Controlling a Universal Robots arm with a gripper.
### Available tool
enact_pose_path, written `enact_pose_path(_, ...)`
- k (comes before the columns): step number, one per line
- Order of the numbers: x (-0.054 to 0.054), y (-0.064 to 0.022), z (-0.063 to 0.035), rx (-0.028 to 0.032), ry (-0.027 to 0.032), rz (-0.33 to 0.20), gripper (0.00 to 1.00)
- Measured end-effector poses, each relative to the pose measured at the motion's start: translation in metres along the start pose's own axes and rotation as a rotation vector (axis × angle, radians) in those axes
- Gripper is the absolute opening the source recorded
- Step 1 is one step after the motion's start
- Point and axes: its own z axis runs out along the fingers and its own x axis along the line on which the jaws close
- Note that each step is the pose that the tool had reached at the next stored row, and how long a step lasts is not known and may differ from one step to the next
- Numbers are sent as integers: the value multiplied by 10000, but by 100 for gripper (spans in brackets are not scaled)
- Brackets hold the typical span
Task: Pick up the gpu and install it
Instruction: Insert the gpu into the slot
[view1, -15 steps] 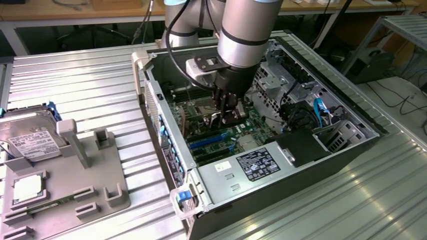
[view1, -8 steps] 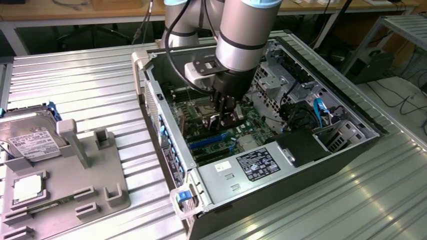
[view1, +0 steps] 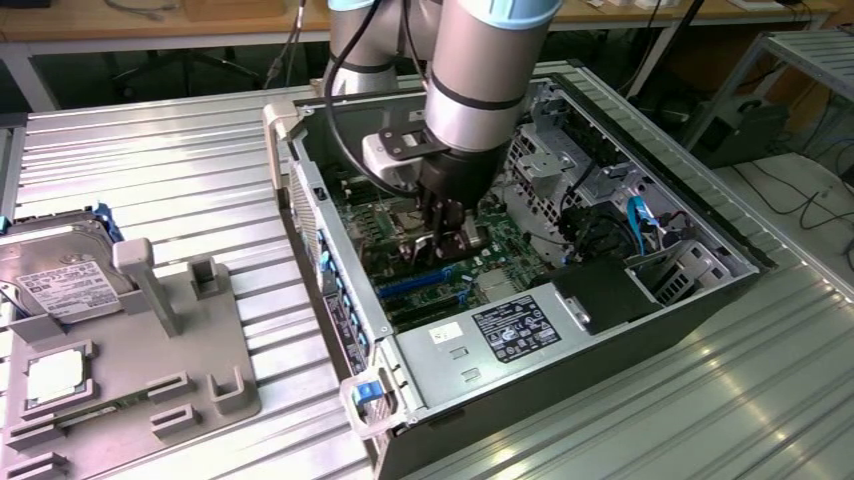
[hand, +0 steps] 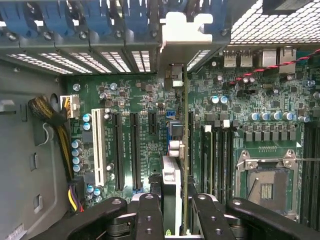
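My fingers (hand: 149, 212) are closed partway and clamp the graphics card (hand: 185, 150) between them. The card stands on edge in the grip, one finger pressed to each flat side. Straight out ahead of the fingers its thin green edge runs to the silver end bracket, which reaches the row of rear slot openings in the computer case (view1: 667, 300). Under the fingers is the green motherboard (hand: 240, 100). The card lines up along a black slot there, though I cannot tell whether it is seated. To one side of the fingers are more black slots (hand: 135, 150) and a white slot (hand: 100, 150). To the other side are the memory slots and the open processor socket (hand: 267, 187). The arm (view1: 474, 80) reaches down into the open case from above. Well away from the fingers, at the exterior view's left, a hard drive (view1: 60, 275) and a processor chip (view1: 56, 375) sit in a grey holder on the table (view1: 134, 150).
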Motion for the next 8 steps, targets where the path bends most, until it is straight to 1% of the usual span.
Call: enact_pose_path(8, 12, 28, 59, 1, -1, 0, 28)
